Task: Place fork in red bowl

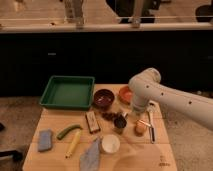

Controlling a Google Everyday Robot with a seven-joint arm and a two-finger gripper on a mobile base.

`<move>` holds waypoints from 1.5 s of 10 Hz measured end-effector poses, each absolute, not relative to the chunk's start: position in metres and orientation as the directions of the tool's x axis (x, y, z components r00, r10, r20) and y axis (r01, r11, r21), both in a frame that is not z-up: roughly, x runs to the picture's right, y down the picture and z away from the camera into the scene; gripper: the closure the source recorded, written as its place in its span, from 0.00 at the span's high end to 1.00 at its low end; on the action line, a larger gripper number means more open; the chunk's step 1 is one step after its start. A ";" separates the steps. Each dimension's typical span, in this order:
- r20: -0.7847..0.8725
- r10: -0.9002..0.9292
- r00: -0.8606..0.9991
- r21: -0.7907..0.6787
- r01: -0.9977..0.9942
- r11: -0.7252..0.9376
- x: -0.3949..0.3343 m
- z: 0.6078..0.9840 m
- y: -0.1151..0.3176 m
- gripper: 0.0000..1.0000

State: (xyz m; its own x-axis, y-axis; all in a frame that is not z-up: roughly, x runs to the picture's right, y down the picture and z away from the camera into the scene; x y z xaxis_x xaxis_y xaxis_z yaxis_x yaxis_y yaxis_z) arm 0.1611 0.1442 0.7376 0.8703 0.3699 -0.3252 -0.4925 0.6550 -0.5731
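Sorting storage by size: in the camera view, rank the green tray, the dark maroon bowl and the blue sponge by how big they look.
1. green tray
2. dark maroon bowl
3. blue sponge; close to the bowl and nearer the camera, so unsure.
The tool is low by the fork, at the right.

One view only. Camera high, in front of wooden table (140, 156), tilted down, facing dark wall (75, 55) behind. Mid distance: most of tabletop in frame, floor (15, 110) visible at sides. Arm (180, 102) spans from right edge; gripper (142, 121) low over table's right half.
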 end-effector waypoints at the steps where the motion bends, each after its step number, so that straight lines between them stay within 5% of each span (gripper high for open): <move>1: -0.325 0.369 0.871 -0.574 -0.492 0.654 0.161 0.737 0.144 0.00; 9: -0.330 0.364 0.871 -0.573 -0.492 0.656 0.162 0.740 0.144 0.00; 15: -0.332 0.349 0.876 -0.552 -0.481 0.681 0.139 0.777 0.095 0.00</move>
